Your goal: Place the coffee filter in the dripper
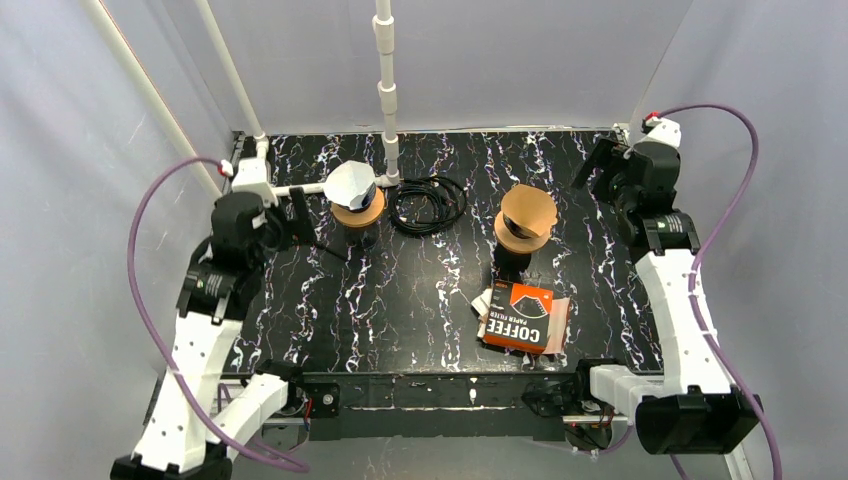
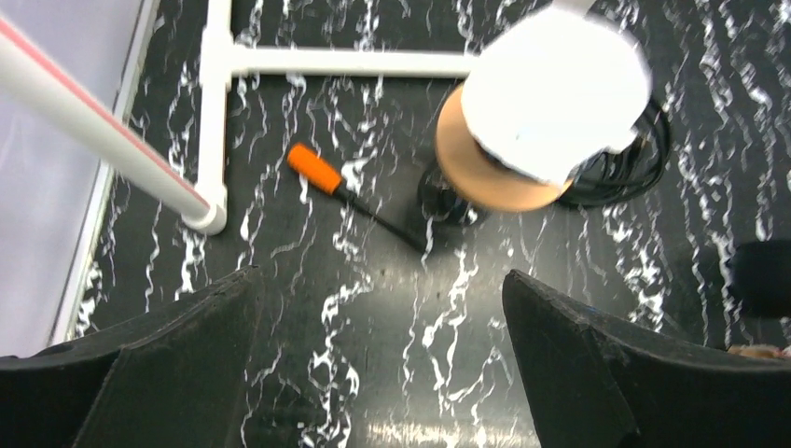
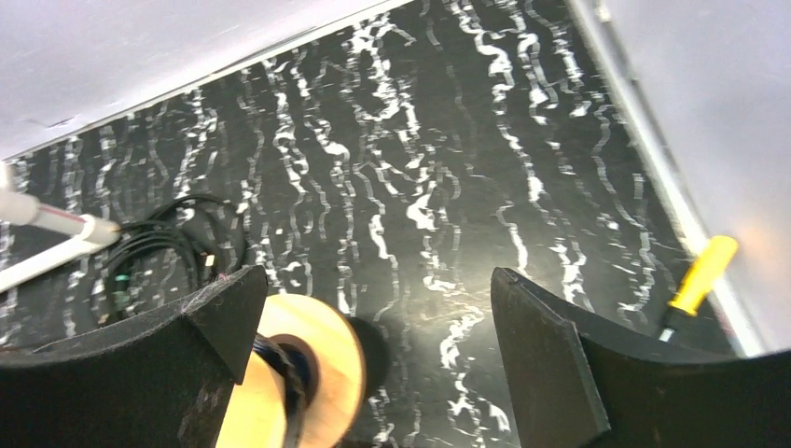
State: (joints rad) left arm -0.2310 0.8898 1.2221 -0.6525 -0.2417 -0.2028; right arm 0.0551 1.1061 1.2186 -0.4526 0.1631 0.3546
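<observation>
Filter (image 2: pixel 555 89) sits, seemingly mouth-up, in far-left dripper (image 2: pixel 485 182); both arms' jaws stand wide apart

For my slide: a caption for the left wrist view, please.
Open left gripper facing a dripper with a white filter inside.

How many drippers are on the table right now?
2. One dripper stands back left beside the cable coil, holding a white filter; the other dripper stands right of centre, behind the coffee filter packet.
</observation>
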